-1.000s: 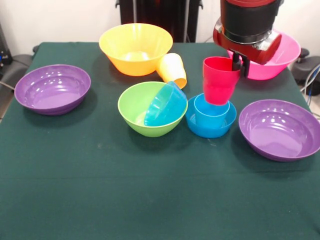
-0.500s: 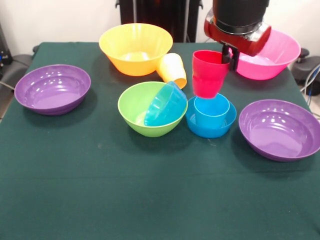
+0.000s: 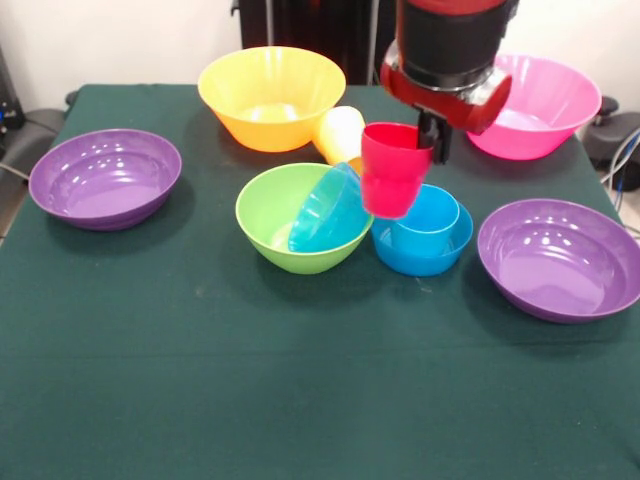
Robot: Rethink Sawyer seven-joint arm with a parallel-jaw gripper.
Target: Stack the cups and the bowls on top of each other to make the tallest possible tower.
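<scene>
One red cup (image 3: 391, 168) upright, mouth up, tool (image 3: 431, 141) clamped on its rim, above blue cup (image 3: 425, 222), green bowl (image 3: 301, 218) beside, on desk (image 3: 300, 380).

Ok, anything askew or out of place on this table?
Yes: a small blue bowl lies tipped on edge inside the lime green bowl, and the yellow-orange cup lies on its side beside the orange-yellow bowl.

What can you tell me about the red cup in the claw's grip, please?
The red cup is a small glossy plastic tumbler, seemingly ridged lower down. It hangs upright, mouth up and slightly tilted, clear of the table, with the claw gripping its rim on the right. In this view it overlaps the blue cup standing in the small blue bowl, beside the lime green bowl. Nothing else appears to touch it.
</scene>
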